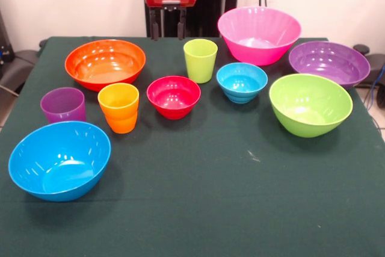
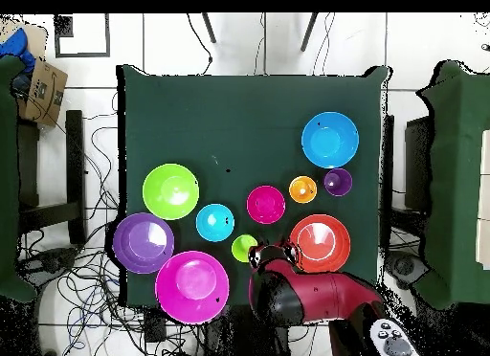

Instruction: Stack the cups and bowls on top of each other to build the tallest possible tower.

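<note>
Cups (image 1: pixel 200 59) and bowls (image 1: pixel 173 96) stand apart, unstacked; gripper (image 1: pixel 169 22) jaws open.

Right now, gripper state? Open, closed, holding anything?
Gripper: drawn back at the table's far edge, holding nothing. Two fingers show with a gap between them, so it looks open.

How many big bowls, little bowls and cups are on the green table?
Big glossy plastic bowls: 5, namely orange, pink, purple, lime green and blue.
Small plastic bowls: 2, namely red and ridged light blue.
Plastic cups: 3, namely lime green, ridged orange and translucent purple.
Total: 10.
</note>
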Action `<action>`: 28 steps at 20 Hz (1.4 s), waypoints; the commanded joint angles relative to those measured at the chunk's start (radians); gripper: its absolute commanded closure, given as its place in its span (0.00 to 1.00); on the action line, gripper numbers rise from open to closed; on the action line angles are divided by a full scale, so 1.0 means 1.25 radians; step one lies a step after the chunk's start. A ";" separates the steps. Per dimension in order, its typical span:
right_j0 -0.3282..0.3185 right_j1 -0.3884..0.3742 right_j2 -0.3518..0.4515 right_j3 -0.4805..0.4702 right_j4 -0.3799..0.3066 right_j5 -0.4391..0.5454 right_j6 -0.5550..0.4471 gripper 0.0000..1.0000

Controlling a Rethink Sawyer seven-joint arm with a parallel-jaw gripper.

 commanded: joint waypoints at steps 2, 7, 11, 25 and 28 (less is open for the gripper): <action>0.038 0.067 -0.003 0.016 -0.055 0.028 0.054 0.00; 0.042 0.047 -0.005 0.046 -0.046 0.034 0.064 0.00; 0.036 0.032 0.007 0.068 -0.034 0.044 0.067 0.00; 0.048 -0.001 0.032 0.103 0.006 0.057 0.085 0.00; 0.049 0.002 0.032 0.103 0.007 0.054 0.086 0.00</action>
